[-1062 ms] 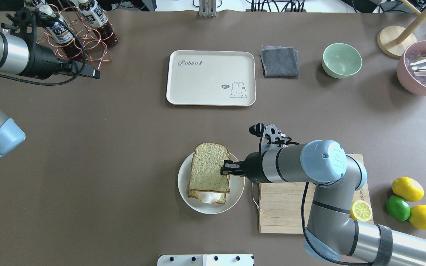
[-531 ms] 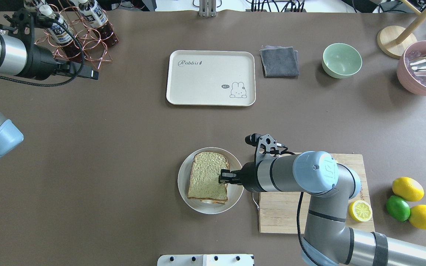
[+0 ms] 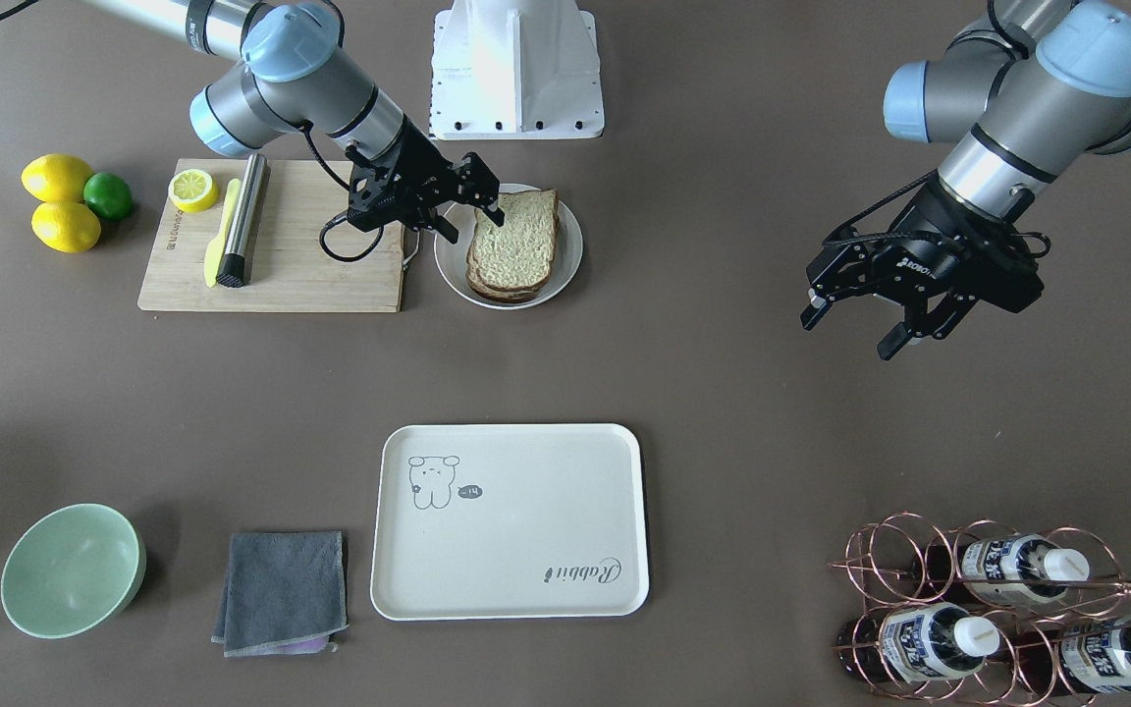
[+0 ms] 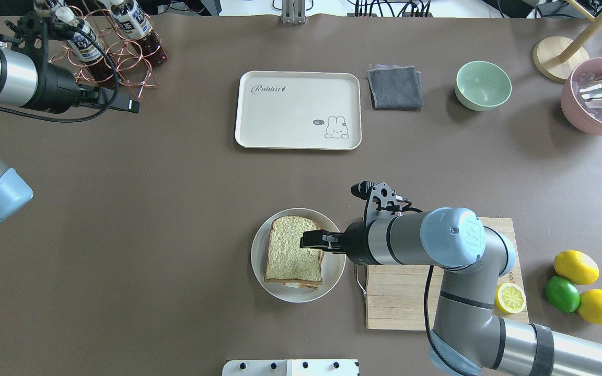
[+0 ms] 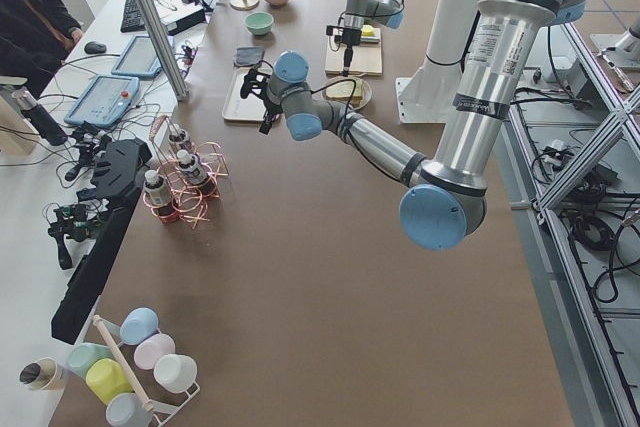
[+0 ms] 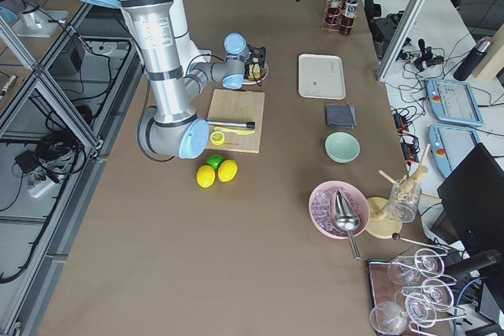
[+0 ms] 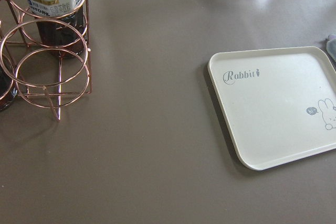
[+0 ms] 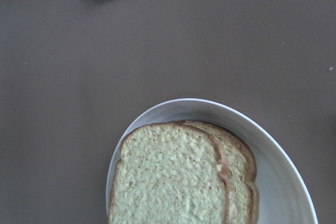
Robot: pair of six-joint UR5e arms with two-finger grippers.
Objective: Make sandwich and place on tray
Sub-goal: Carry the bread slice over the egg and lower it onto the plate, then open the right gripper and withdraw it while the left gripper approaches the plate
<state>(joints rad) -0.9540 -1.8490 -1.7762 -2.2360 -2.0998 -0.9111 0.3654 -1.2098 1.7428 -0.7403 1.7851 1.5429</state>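
The sandwich (image 4: 291, 255) lies on a round light-grey plate (image 4: 257, 261), two bread slices stacked nearly flush, with only a pale sliver showing at the near edge. My right gripper (image 3: 472, 218) hovers open just above the sandwich's (image 3: 514, 245) edge on the cutting-board side, holding nothing. The wrist view shows the sandwich (image 8: 173, 182) from above with no fingers in frame. The cream tray (image 4: 298, 109) sits bare at the table's far middle. My left gripper (image 3: 855, 326) hangs open in the air near the bottle rack, well away from the tray (image 3: 511, 520).
A wooden cutting board (image 4: 400, 297) with a lemon half (image 4: 510, 298) lies right of the plate. Lemons and a lime (image 4: 562, 294) sit beyond it. A grey cloth (image 4: 395, 86), green bowl (image 4: 483, 85) and pink bowl (image 4: 596, 99) line the back right; a copper bottle rack (image 4: 107, 47) stands back left.
The right gripper brought the top slice toward the near side, set it squarely on the stack and let go. The left arm barely shifted.
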